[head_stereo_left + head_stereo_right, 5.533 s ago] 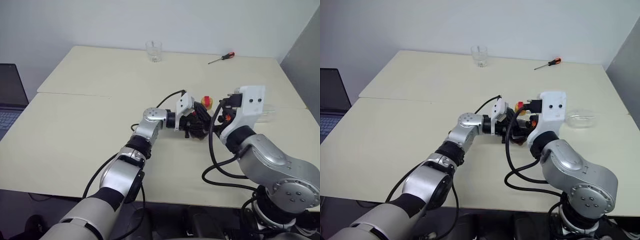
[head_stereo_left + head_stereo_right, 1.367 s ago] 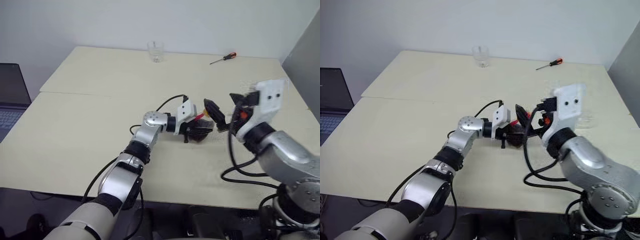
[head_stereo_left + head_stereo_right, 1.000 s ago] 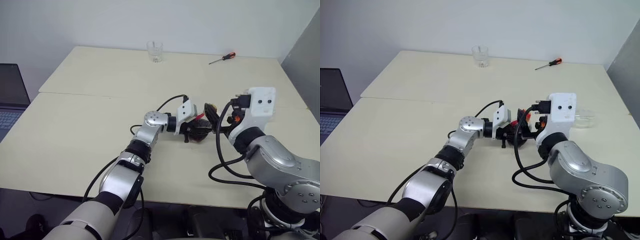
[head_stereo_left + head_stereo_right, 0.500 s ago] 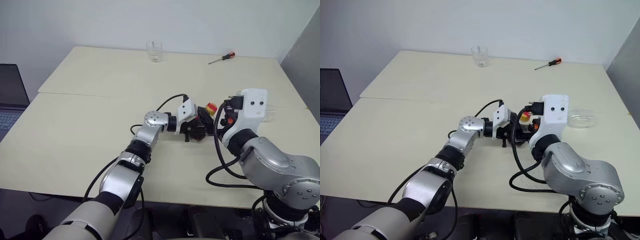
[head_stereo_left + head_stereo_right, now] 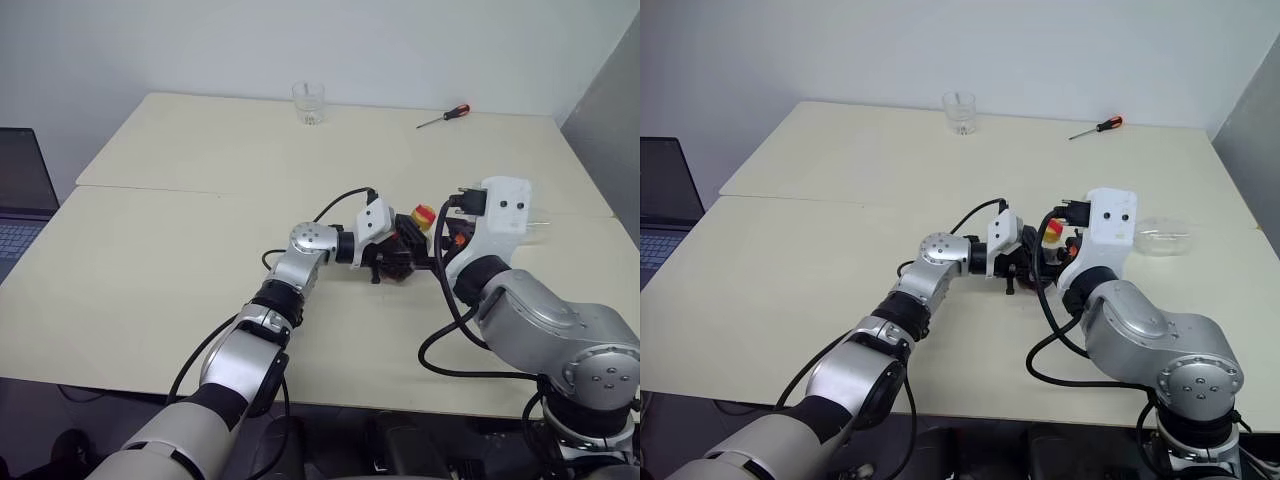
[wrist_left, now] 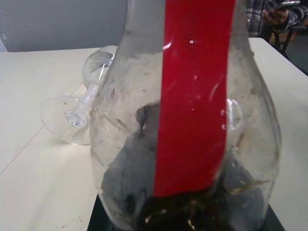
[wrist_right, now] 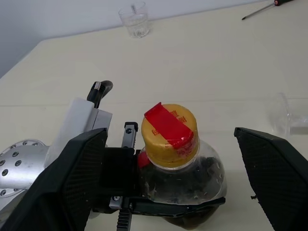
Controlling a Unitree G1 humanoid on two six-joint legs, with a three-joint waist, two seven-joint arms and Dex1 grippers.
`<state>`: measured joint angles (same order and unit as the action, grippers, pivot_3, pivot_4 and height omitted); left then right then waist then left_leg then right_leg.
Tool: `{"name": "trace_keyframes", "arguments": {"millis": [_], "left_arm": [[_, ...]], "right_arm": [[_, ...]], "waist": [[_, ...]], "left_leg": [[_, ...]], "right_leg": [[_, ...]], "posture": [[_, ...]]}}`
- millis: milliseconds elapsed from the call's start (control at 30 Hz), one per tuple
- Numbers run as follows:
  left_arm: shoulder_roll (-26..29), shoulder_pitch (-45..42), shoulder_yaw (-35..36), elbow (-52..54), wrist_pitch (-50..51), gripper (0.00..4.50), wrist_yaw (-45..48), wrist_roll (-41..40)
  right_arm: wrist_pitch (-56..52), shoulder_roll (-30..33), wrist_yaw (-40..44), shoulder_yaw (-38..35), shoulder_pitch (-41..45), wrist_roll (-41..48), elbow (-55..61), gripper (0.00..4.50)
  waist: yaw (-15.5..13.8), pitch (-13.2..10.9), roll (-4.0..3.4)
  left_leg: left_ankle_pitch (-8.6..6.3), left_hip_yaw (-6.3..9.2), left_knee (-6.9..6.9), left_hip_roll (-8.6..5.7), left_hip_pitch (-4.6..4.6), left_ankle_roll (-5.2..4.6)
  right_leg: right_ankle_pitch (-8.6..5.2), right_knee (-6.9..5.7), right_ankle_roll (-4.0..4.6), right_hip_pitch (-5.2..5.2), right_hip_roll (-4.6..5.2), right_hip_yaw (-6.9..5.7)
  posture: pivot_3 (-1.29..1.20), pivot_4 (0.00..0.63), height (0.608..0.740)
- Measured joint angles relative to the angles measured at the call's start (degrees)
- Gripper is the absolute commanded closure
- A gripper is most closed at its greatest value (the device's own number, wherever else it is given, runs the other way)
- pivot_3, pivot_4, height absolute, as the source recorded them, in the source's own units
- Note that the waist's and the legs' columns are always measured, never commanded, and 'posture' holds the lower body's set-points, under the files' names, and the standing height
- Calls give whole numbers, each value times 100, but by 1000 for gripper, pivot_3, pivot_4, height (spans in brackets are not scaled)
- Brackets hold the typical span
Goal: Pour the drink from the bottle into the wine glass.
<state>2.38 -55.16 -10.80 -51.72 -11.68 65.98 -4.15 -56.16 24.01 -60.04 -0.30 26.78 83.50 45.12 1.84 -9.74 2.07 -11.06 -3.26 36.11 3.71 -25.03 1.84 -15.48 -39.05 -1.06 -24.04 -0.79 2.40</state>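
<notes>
Bottle [image 7: 180, 175]: squat rounded clear plastic, yellow cap.

The tabletop [image 5: 180, 250] is pale cream, and a seam crosses it from the left edge to the right. A short clear tumbler [image 5: 308, 102] stands near the far edge, toward the middle. A screwdriver [image 5: 443, 116] with a red and black handle lies near the far right corner. The wine glass [image 6: 79, 103] lies on its side close to the right edge, its foot and bowl resting on the surface.
</notes>
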Motion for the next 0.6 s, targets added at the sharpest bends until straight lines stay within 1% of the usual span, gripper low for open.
{"name": "trace_keyframes", "arguments": {"millis": [67, 100, 167, 233, 500, 600], "left_arm": [[3, 0, 0, 1, 0, 3493, -9, 0], [5, 1, 0, 5, 0, 3493, -9, 0], [13, 1, 0, 14, 0, 3493, -8, 0], [18, 2, 0, 30, 0, 3493, -8, 0], [32, 2, 0, 37, 0, 3493, -23, 0], [37, 2, 0, 37, 0, 3493, -25, 0]], "right_arm": [[74, 46, 2, 48, 68, -15, -52, 0], [99, 61, 5, 69, 115, -21, -57, 174], [188, 74, 10, 112, 160, -31, -75, 552], [228, 114, 14, 157, 174, -66, -123, 1230], [340, 230, 107, 219, 198, -82, -221, 1236], [378, 245, 120, 245, 200, -80, -236, 1801]], "waist": [[0, 0, 0], [0, 0, 0], [0, 0, 0], [0, 0, 0], [-1, 0, 0], [-1, 0, 0]], "left_leg": [[0, 0, 0, 0, 0, 0], [0, 0, -1, 0, 0, 0], [0, 1, -1, 0, 0, 0], [0, -1, 0, 0, -1, 0], [0, 0, 0, 1, 0, 0], [0, -1, 0, 0, -1, 0]], "right_leg": [[0, 0, 0, 0, 0, 0], [0, 0, 0, 0, 0, 0], [0, 0, 0, 0, 0, 1], [0, 1, 0, 0, 0, 0], [0, 0, 0, 0, 0, 1], [0, 1, 0, 0, 0, 1]], "posture": [[0, 150, 740], [0, 150, 740], [0, 150, 740], [0, 150, 740], [0, 150, 740], [0, 150, 740]]}}
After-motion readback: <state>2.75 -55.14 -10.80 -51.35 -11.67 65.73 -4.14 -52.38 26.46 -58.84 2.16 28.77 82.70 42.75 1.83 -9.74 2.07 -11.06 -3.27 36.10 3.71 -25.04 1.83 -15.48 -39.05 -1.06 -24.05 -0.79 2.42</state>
